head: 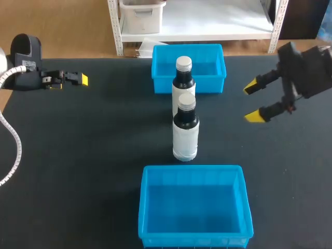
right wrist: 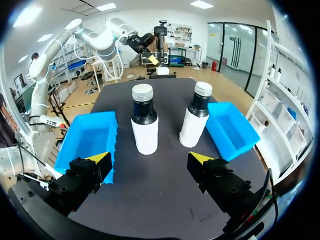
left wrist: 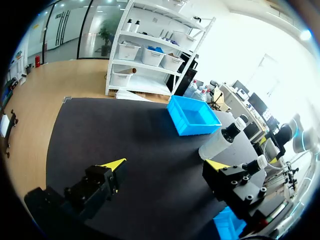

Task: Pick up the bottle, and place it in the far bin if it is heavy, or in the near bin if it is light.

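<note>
Bottle one (head: 183,78) stands upright just beside the far bin (head: 208,85), bottle two (head: 185,132) farther from it. Left claw (head: 80,79) and right claw (head: 252,101) flank that bin, fingers spread apart.

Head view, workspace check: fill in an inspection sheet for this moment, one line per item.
Surface: dark table, flat, no spills seen.
Job's things: far bin and near bin, both blue and empty; far bottle and near bottle upright in a line between them, standing apart.
Clutter: nothing seen.
Grippers: left end effector open, at the table's left side, holding nothing; right end effector open, to the right of the bottles, holding nothing.
Cables: white corrugated hose hangs by the left arm at the table's left edge.
Surroundings: nothing seen reaching over the table.
</note>
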Robot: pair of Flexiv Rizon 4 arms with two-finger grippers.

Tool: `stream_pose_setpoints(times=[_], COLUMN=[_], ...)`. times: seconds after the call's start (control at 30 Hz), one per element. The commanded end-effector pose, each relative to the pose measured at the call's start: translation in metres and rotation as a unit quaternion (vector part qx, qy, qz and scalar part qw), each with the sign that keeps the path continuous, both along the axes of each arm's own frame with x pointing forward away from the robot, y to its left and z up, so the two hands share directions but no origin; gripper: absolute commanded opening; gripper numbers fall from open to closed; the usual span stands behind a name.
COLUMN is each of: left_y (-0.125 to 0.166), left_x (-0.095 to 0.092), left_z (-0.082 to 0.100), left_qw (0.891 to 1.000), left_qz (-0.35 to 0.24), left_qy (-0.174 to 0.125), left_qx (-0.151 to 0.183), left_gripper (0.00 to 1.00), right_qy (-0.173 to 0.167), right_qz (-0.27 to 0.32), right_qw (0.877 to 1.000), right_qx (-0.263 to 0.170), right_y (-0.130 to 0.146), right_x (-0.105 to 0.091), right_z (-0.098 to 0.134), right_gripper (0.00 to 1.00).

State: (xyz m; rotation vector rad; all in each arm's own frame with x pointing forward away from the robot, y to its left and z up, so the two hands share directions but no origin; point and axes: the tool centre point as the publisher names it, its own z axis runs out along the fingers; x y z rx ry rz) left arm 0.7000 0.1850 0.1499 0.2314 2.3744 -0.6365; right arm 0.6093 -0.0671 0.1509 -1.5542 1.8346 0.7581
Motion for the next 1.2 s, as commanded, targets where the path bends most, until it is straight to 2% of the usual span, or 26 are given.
stream_pose_setpoints(times=[0.03,0.27,0.57,1.2], left_y=[0.000,0.000,0.000,0.000], left_x=[0.000,0.000,0.000,0.000], left_z=[0.000,0.000,0.000,0.000], left_qw=[1.000,1.000,1.000,1.000], left_qz=[0.000,0.000,0.000,0.000], left_qy=[0.000,0.000,0.000,0.000], left_qx=[0.000,0.000,0.000,0.000], left_gripper=[1.00,1.00,1.00,1.00], right_qy=[-0.005,-0.010,-0.005,0.008], right_qz=[0.011,0.043,0.056,0.069], right_qw=[1.000,0.999,0.998,0.997], right_qx=[0.005,0.009,0.020,0.022], right_y=[0.016,0.046,0.082,0.123], right_x=[0.005,0.004,0.006,0.001], right_z=[-0.008,-0.012,-0.013,-0.028], right_gripper=[1.00,1.00,1.00,1.00])
